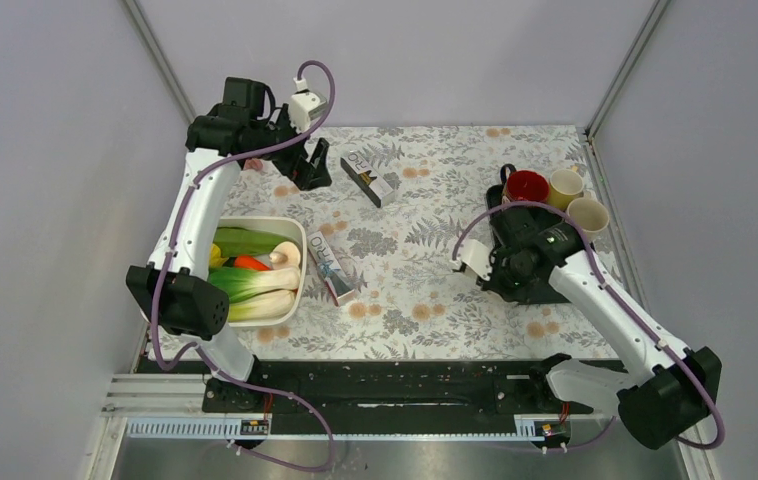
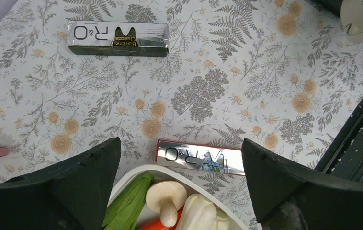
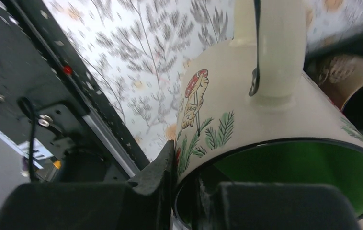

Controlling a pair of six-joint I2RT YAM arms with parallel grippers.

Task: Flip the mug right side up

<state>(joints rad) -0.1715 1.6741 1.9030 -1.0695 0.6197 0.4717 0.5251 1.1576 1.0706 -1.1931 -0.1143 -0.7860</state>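
A cloth (image 1: 425,300) printed with grey ferns and peach flowers covers the table, enclosed by plain pale lilac walls (image 1: 405,60). At the right, just near of a red cup (image 1: 527,185), the right gripper (image 3: 187,184) is clenched on the rim of the mug (image 3: 246,124), a glossy cream cylinder painted with a mushroom, green inside, tilted with its looped handle uppermost. The left gripper (image 2: 180,143) hangs released at the far left, matte black fingers spread
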